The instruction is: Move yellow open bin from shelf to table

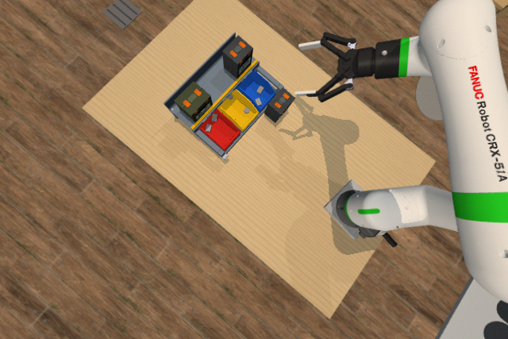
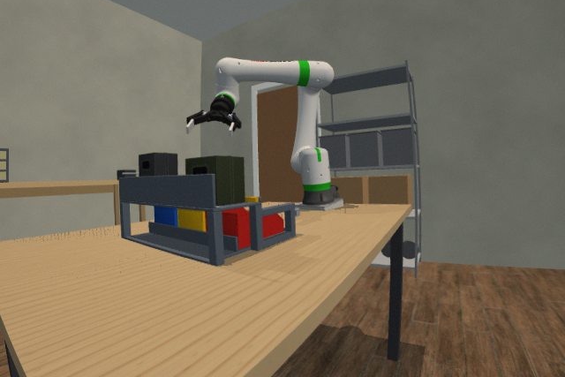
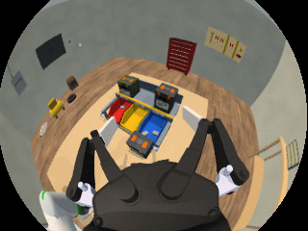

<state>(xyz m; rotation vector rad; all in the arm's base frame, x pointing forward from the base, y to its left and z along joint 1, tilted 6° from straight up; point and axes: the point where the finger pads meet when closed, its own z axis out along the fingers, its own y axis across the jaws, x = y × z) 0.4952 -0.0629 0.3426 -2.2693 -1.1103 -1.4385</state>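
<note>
The yellow open bin (image 1: 238,110) (image 2: 192,220) (image 3: 137,115) stands on the lower level of the grey shelf (image 1: 213,71) (image 2: 166,190), between a red bin (image 1: 219,129) (image 2: 237,224) (image 3: 118,111) and a blue bin (image 1: 256,90) (image 2: 165,216) (image 3: 154,126). Small grey parts lie in all three bins. My gripper (image 1: 299,69) (image 2: 209,128) (image 3: 148,116) is open and empty. It hangs high in the air, off to the blue bin's side of the shelf and pointing toward it.
A dark green box (image 1: 194,99) (image 2: 216,178) and a black box (image 1: 237,54) (image 2: 157,163) stand on the shelf's upper level. Another black box (image 1: 279,104) (image 3: 141,144) stands on the table (image 1: 267,187) (image 2: 137,299) right beside the blue bin. The robot base (image 1: 348,212) (image 2: 319,199) is bolted near the table's edge.
</note>
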